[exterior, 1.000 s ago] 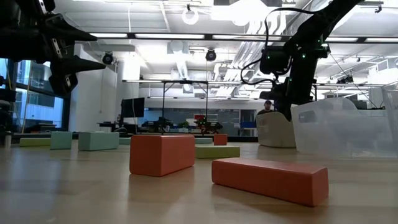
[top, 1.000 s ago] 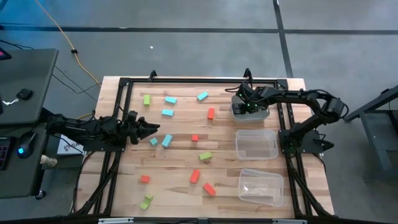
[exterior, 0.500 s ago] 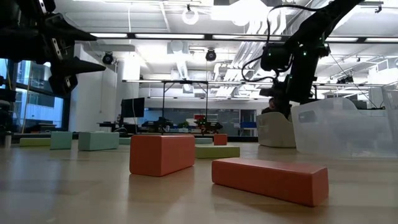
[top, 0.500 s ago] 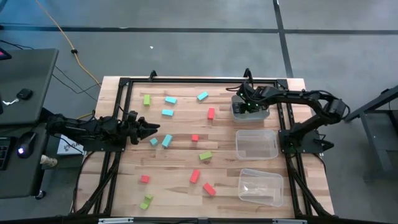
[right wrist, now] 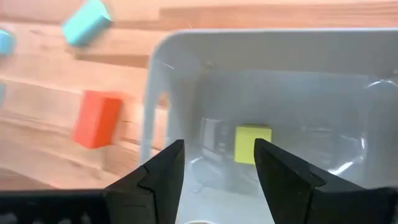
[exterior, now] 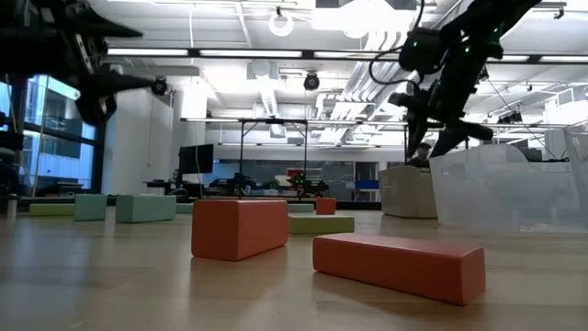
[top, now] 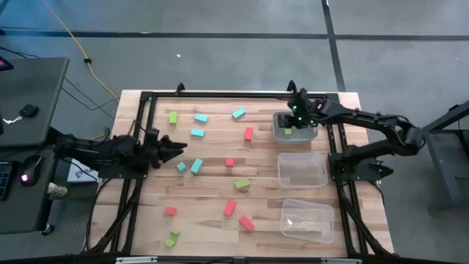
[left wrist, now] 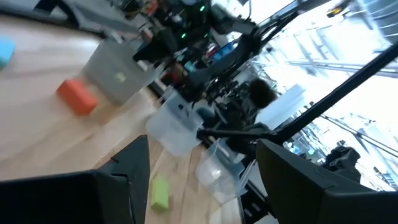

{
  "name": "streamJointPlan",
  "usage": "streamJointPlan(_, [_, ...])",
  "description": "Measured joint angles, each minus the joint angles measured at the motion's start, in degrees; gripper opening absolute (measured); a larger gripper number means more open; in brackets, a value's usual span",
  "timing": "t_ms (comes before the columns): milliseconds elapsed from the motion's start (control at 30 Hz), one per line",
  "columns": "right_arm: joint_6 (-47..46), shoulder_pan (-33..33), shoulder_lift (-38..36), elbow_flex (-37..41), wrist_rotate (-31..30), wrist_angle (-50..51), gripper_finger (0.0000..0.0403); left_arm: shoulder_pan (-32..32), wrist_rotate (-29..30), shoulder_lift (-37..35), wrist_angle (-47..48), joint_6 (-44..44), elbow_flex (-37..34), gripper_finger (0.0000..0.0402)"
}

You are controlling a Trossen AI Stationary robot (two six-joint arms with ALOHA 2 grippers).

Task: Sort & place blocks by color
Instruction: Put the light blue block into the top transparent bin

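One green block binned, the rest waiting on the bench.

We take the far bin (top: 294, 130) as our landmark: the bench (top: 212, 176) spreads out beside it with blue, red-orange and green blocks (top: 230, 207) scattered loose, two more clear bins (top: 302, 169) lined up next to it for the other colours. Our right gripper (top: 297, 117) hangs over it, jaws spread and empty, above a lime green block (right wrist: 252, 143) on its floor. Our left gripper (top: 174, 147), well apart, points at the blue blocks (top: 196, 165), jaws spread, likely to pick.

R gripper (exterior: 439, 124) up above clear bin (exterior: 510, 188), fingers apart. Two red-orange blocks (exterior: 241, 227) lower, nearer camera, on table (exterior: 110, 276).
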State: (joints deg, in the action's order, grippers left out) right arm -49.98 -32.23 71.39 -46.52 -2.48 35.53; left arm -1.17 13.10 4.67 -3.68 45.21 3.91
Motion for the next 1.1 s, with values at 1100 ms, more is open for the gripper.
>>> streamJointPlan(1100, [2.5, 0.0, -14.9, 0.0, 4.3, -27.6, 0.0184, 1.7, 11.6, 33.9, 20.2, -53.6, 45.1, 0.0207])
